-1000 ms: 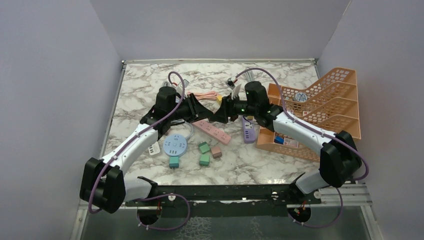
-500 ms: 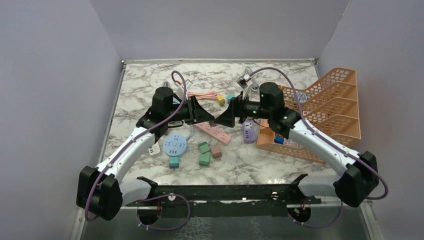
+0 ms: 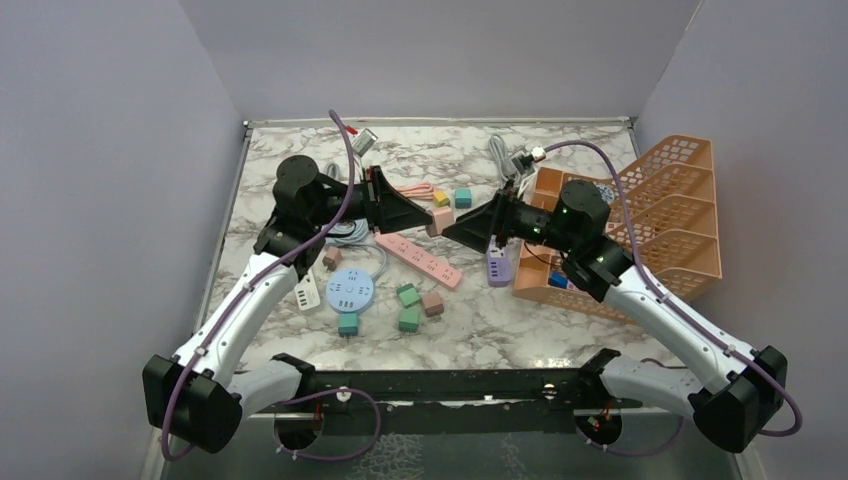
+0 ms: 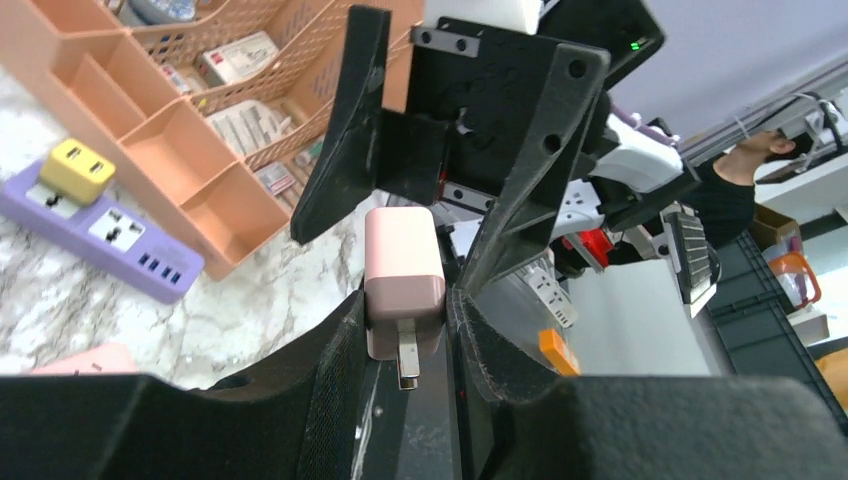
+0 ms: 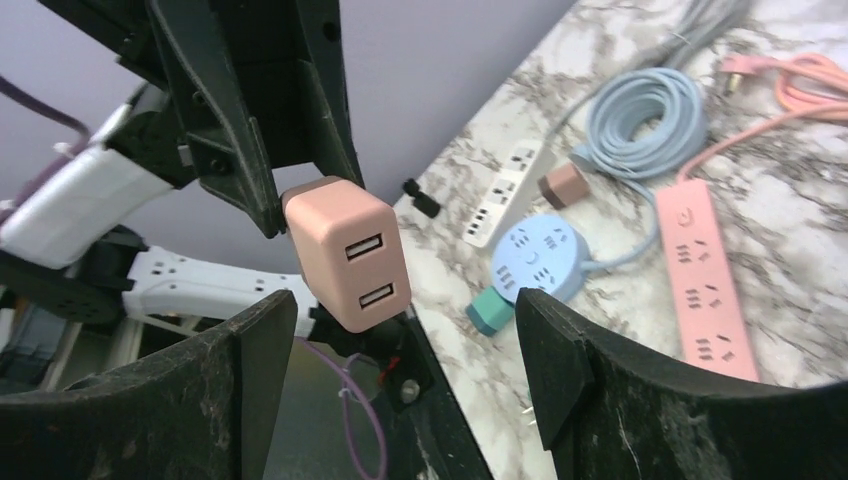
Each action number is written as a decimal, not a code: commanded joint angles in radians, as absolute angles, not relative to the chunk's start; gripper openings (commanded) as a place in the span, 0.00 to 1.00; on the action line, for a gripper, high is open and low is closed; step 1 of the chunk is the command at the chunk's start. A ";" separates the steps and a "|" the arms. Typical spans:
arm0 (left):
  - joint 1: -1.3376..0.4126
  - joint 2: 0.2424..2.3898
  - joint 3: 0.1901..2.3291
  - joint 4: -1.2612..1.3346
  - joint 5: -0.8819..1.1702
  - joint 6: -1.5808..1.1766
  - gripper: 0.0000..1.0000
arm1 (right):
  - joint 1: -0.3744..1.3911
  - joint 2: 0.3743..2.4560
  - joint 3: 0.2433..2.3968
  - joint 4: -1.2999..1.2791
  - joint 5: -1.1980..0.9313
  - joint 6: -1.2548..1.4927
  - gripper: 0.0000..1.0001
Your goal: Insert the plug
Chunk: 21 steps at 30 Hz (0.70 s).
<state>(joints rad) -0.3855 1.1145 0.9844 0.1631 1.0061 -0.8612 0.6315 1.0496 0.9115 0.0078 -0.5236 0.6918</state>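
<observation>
My left gripper (image 3: 432, 221) is shut on a pink plug (image 3: 441, 220) and holds it in the air above the table's middle. In the left wrist view the plug (image 4: 403, 280) sits between the fingers (image 4: 335, 340) with a metal prong pointing back toward the camera. My right gripper (image 3: 462, 228) faces it, open and empty. In the right wrist view the plug (image 5: 350, 250) shows two USB ports, just beyond my spread right gripper (image 5: 405, 340), touching neither finger. A pink power strip (image 3: 424, 260) lies on the table below.
A purple power strip (image 3: 498, 262) lies beside the orange basket (image 3: 650, 200) at the right. A round blue socket (image 3: 350, 290), a white strip (image 3: 307, 296), coiled cables (image 3: 345, 232) and several small cube plugs (image 3: 408, 296) lie on the marble table.
Both grippers have risen higher above the table's middle. The fingertips still face each other, and the pink plug stays in the left gripper.
</observation>
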 commanded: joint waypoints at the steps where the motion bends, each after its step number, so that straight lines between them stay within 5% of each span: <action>1: -0.383 1.089 1.036 0.292 1.068 -0.931 0.23 | 0.627 1.072 0.916 0.257 -0.643 0.816 0.78; 6: -0.383 1.082 1.058 0.301 1.058 -0.945 0.22 | 0.627 1.101 0.879 0.577 -0.685 0.980 0.68; 21: -0.384 1.071 1.045 0.316 0.961 -0.938 0.22 | 0.627 1.200 0.953 0.635 -0.794 1.038 0.30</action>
<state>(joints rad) -0.3855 1.0889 1.0355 0.2810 1.0210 -0.9516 0.6258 1.1976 0.9085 0.5785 -0.7494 1.0351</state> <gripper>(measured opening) 0.326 0.353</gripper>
